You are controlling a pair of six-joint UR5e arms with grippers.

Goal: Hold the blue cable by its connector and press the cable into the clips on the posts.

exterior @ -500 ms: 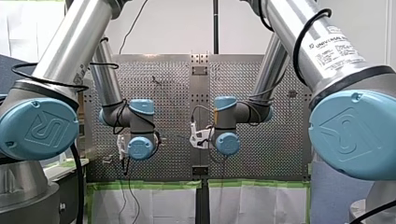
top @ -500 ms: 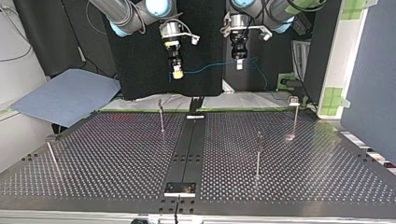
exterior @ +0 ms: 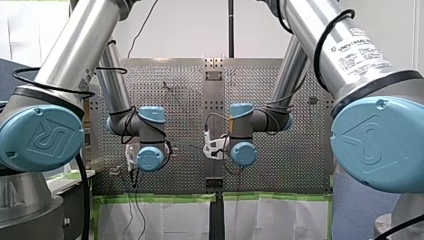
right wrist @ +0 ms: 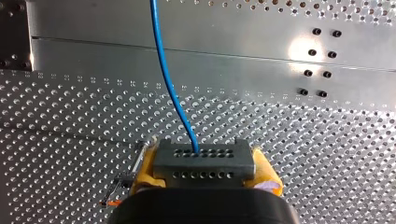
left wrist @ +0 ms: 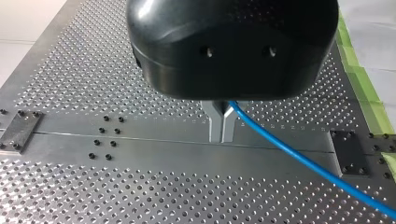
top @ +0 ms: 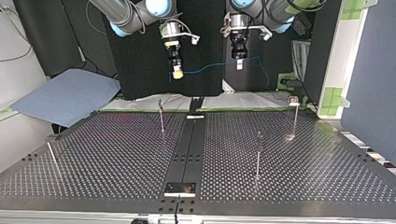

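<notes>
The right gripper (right wrist: 203,171) clamps the grey connector (right wrist: 201,157); the left gripper (left wrist: 222,127) pinches the blue cable (right wrist: 166,74). Slack between them could miss the clips (top: 293,101) on the posts (top: 258,158).

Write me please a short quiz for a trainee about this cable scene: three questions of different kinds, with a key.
1. True or false: the blue cable already touches a post.
2. What does my right end effector hold? A the connector, B a post, C nothing.
3. Fill in: my left end effector is shut on the blue ____.
Key: 1 false; 2 A; 3 cable.
</notes>
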